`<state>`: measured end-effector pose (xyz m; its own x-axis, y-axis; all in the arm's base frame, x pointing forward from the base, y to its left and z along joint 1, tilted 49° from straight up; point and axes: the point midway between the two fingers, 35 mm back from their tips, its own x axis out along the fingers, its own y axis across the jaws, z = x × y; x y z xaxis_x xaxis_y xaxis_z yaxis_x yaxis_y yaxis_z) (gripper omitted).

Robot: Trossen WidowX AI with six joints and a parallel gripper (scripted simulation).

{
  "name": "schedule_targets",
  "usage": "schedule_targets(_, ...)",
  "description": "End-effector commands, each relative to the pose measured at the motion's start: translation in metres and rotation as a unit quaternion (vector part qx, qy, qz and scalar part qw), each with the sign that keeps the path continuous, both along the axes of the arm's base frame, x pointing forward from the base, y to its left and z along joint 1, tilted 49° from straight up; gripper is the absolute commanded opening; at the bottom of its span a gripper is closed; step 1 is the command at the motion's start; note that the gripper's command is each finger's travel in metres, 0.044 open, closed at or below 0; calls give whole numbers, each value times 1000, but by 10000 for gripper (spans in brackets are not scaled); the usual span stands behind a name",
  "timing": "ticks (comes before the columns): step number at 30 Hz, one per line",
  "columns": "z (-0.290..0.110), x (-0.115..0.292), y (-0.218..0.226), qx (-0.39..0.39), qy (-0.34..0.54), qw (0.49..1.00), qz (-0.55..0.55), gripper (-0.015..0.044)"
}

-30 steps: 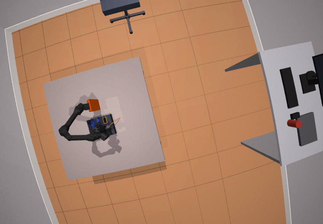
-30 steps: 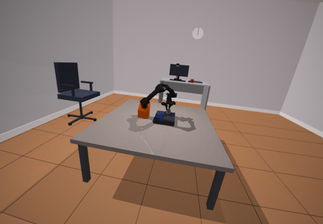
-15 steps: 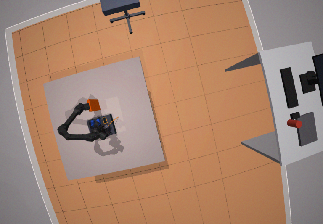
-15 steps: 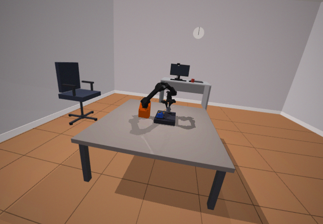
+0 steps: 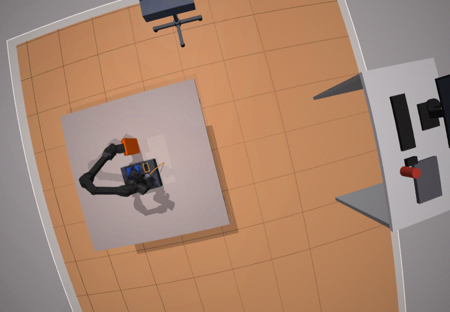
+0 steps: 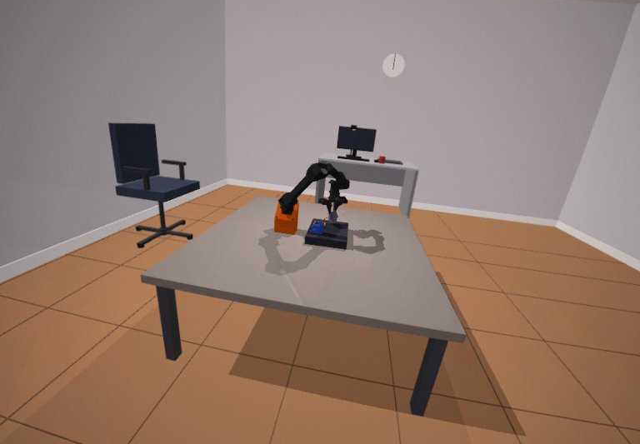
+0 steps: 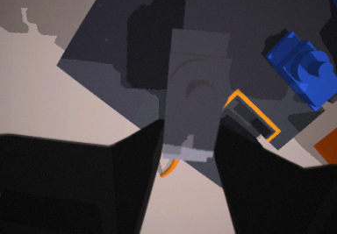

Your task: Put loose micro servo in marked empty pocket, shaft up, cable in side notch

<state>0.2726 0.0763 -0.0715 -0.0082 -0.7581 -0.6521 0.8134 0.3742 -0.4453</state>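
Note:
The loose micro servo (image 7: 196, 96) is a grey block with a round output hub on its top face. It is held above the dark deck (image 7: 88, 47) (image 5: 159, 182) (image 6: 325, 241). Its orange cable (image 7: 169, 170) (image 5: 157, 168) curls off the deck's edge. My gripper (image 7: 189, 129) (image 5: 142, 182) (image 6: 333, 212) is low over the deck and shut on the servo's sides near its cable end. The empty pocket, with its orange outline (image 7: 238, 94) (image 5: 146, 166), is just right of the servo in the wrist view. A blue servo (image 7: 303, 71) (image 6: 316, 227) sits mounted beyond the pocket.
The arm's orange base (image 5: 130, 146) (image 6: 286, 218) stands beside the deck on the grey table (image 5: 109, 211) (image 6: 336, 284). An office chair (image 6: 147, 176) and a desk with a monitor (image 6: 355, 139) stand away from the table.

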Motion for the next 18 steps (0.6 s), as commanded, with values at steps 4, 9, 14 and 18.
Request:
schedule_targets(4,5,-2,2,6,-8,1000,-1,0)
schedule_targets(9,6,-5,1,6,-8,1000,-1,0)
schedule_targets(14,7,-7,0,6,-7,1000,-1,0)
schedule_targets(18,8,-9,-1,6,-7,1000,-1,0)
